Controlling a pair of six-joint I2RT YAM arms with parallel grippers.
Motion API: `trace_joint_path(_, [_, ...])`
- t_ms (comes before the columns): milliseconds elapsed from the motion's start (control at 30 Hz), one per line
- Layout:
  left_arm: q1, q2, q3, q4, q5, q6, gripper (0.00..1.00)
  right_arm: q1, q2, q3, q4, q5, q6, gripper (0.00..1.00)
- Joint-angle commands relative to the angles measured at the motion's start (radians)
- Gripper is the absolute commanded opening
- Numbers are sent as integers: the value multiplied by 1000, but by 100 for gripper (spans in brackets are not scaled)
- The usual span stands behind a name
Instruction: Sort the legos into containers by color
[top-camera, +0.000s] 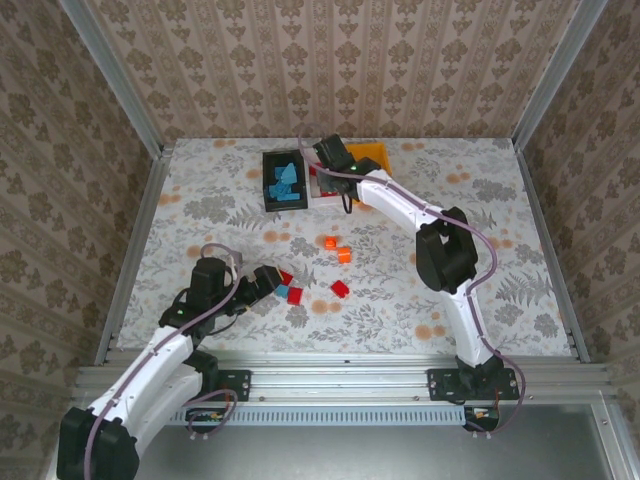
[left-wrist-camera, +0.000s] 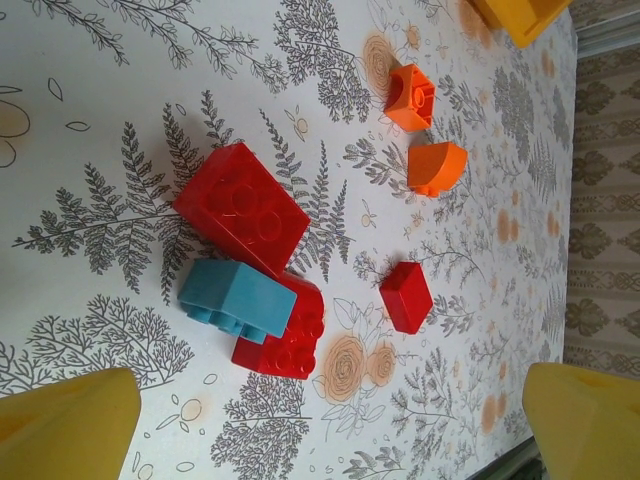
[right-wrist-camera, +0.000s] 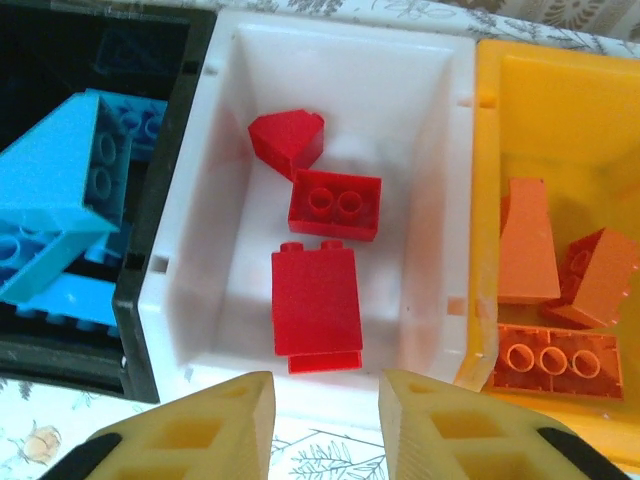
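Observation:
My right gripper (right-wrist-camera: 327, 420) hovers over the near rim of the white container (right-wrist-camera: 455, 200), its fingers narrowly apart with nothing between them. Three red legos (right-wrist-camera: 316, 300) lie in that bin. Blue legos (right-wrist-camera: 55, 190) fill the black container (right-wrist-camera: 160, 200), and orange legos (right-wrist-camera: 525, 240) lie in the orange-yellow container (right-wrist-camera: 485, 200). My left gripper (left-wrist-camera: 330, 420) is wide open just short of a cluster on the table: a big red lego (left-wrist-camera: 242, 208), a blue lego (left-wrist-camera: 235, 297) leaning on another red one (left-wrist-camera: 290, 335). A small red lego (left-wrist-camera: 406, 296) lies apart.
Two orange bricks (left-wrist-camera: 411, 97) (left-wrist-camera: 436, 167) lie farther out toward the bins. In the top view the three bins (top-camera: 268, 170) stand in a row at the back centre, with metal frame rails along the table's edges (top-camera: 130, 260).

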Motion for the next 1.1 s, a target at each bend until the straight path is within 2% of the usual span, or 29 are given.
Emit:
trace_joint_path(0, [4,-20,-12,-19,15,8,100,2,13,-23,1,15,25,26])
trace_joint_path(167, [4,-37,-14,-41,7,11,100,-1,54,0,-12,-1,40,20])
trace_joint_path(333, [6,-31,-9,-52,-2,19,100,-4,124,69,-73,-15,38,21])
trace_joint_path(567, [7,1,4,-42,-9,26,100,-19,186,148,-55,-33,15,22])
trace_joint_path(667, [9,16,14,-40,-9,29,100,-21,206,194,-28,-31,-8,26])
trace_joint_path(833, [9,41,17,-18,-12,29,100,-24,207,225,38,-27,-44,29])
trace_joint_path(933, [10,54,15,-3,-11,28,100,-23,202,247,11,-39,-46,31])
trace_joint_path(1067, [14,54,20,-6,-10,40,100,7,79,106,72,-50,-52,33])
